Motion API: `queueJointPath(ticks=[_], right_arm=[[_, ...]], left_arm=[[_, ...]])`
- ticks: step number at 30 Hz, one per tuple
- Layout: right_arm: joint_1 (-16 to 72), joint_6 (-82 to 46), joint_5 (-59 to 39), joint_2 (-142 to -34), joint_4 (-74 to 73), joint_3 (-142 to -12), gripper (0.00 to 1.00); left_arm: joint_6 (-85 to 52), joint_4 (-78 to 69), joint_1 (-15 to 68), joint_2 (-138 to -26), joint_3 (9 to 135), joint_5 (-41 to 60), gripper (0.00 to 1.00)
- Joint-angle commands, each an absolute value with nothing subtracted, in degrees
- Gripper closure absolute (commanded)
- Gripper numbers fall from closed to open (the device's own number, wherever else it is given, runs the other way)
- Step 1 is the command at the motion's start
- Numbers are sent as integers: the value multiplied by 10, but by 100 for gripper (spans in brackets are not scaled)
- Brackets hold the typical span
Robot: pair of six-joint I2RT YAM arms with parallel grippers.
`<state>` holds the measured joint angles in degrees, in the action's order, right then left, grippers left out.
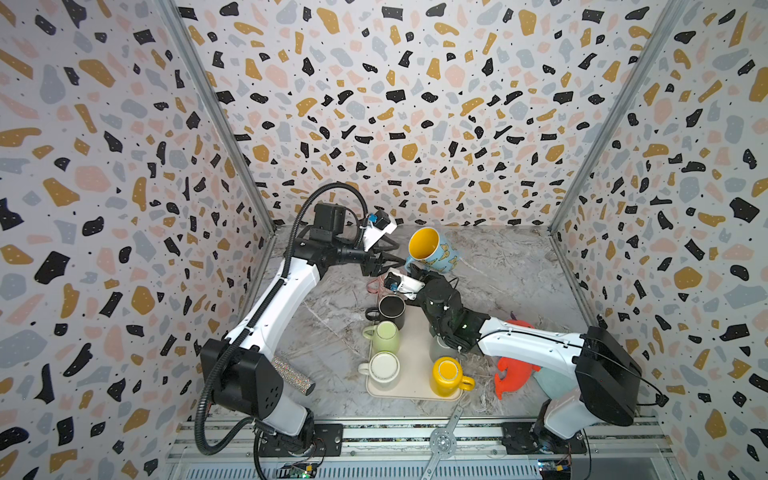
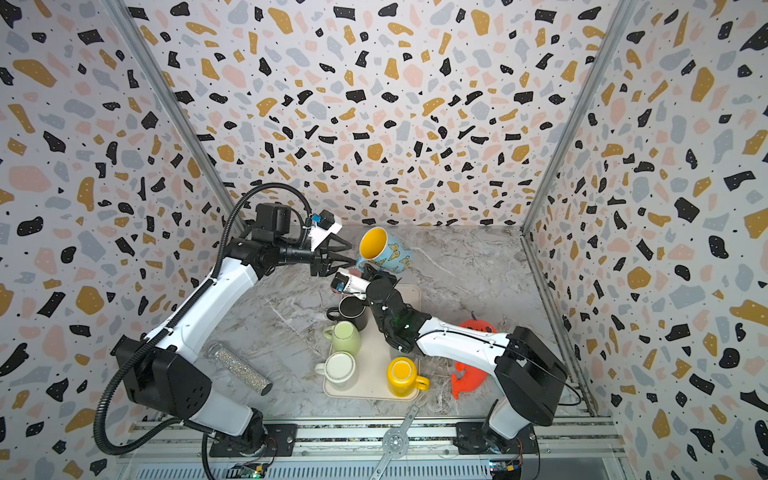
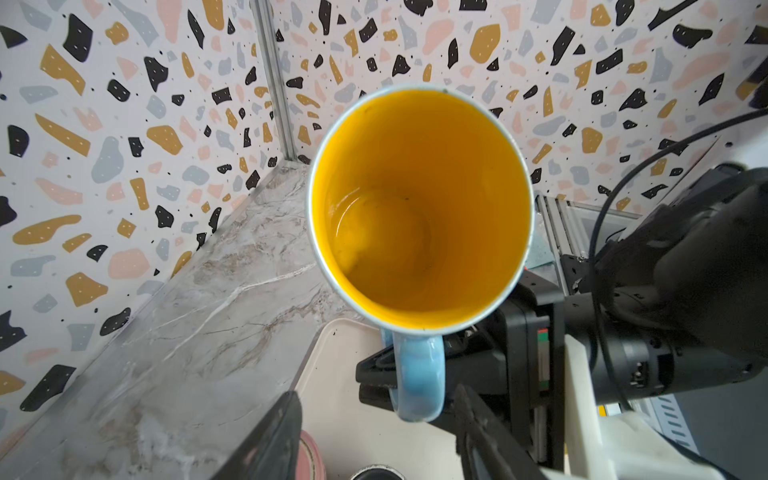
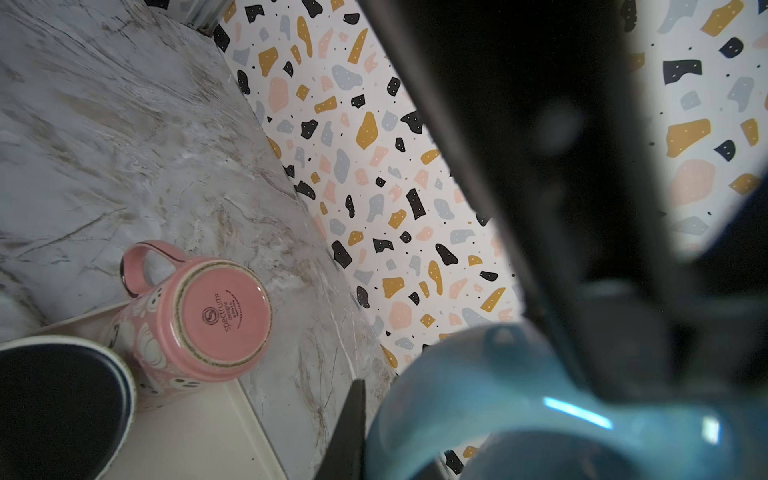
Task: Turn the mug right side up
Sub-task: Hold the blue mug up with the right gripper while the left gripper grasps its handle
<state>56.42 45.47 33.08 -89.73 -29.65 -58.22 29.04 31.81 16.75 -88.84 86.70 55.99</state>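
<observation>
Tilt of blue mug (image 1: 432,251) relative to left pincer (image 1: 397,255).
The blue mug is held in the air over the far end of the tray (image 1: 411,374), upper centre in both top views. Its long axis slants, yellow mouth to upper left, base to lower right. Right pincer (image 1: 419,272) is clamped on the handle from beneath. Left pincer sits just left of the mouth, jaws apart and holding nothing, so it is the nearer free one. The left wrist view looks straight into the empty inside and shows the handle (image 3: 419,382) pinched. The right wrist view shows most clearly a pink mug (image 4: 195,320) bottom-up on the tray corner.
</observation>
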Motion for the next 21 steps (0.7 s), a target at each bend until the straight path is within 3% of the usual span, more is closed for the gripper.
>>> queueJointPath(ticks=[1, 21], right_arm=[[565, 465, 345, -889, -350, -612, 100], [578, 436, 331, -910, -349, -626, 100]], left_arm=[[330, 383, 183, -894, 879, 574, 41], [314, 336, 205, -884, 827, 625, 41]])
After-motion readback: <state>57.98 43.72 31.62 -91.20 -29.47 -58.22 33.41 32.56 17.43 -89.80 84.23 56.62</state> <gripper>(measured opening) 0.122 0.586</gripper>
